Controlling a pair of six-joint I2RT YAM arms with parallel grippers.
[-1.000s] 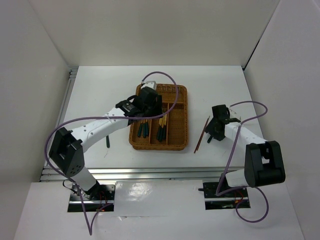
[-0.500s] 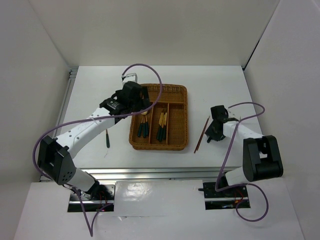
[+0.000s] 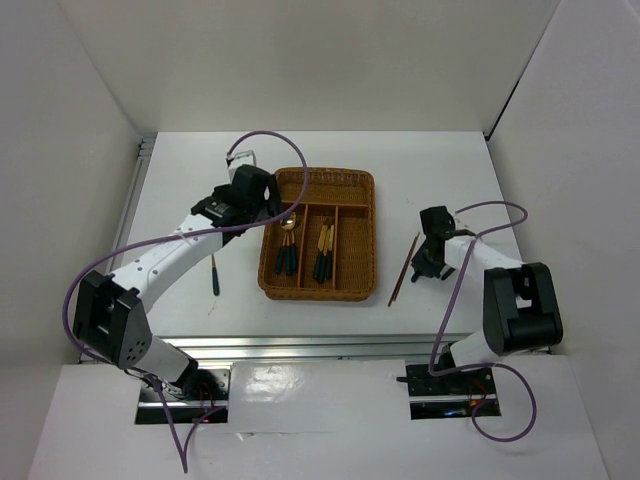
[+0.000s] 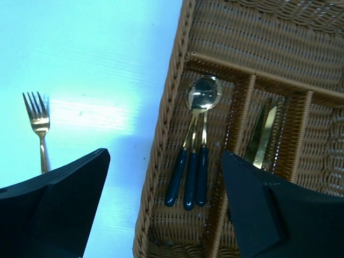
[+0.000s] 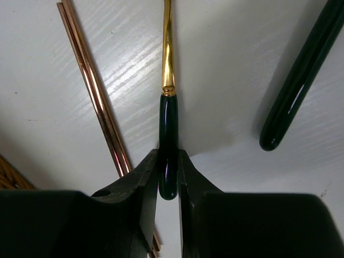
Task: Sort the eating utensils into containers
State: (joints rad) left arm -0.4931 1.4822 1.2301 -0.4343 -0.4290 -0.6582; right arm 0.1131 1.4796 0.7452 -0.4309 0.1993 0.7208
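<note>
Teal handle, gold neck: your right gripper (image 5: 167,156) is pinched narrow on a teal-handled utensil (image 5: 167,118), with a finger (image 5: 141,183) touching each side of the handle near its end. The piece lies flat on the bench (image 5: 226,64). Its head runs out of the wrist view, so I cannot tell you what kind it is. — Inspector

Where on the bench, and what lies beside it? — Operator

It lies between the wicker tray (image 3: 372,235) and the bench's right edge. The chopsticks (image 5: 94,91), a pair side by side, lie just beside the held handle on the tray side. They pass close under one finger, and I cannot tell whether they touch it. A second dark handle (image 5: 301,80) lies on the other side, apart from your fingers. — Inspector

And the left arm? — Operator

Your left gripper (image 4: 165,156) stands wide and holds nothing, above the tray's left rim near its far-left corner. Below it, three spoons (image 4: 194,156) lie together in the left long slot, bowls toward the far end. Gold-bladed pieces (image 4: 263,137) lie in the middle slot, but I cannot make out their kind. One fork (image 4: 37,121) lies on the bench between the tray and the left edge, outside the gap between your fingers. — Inspector
</note>
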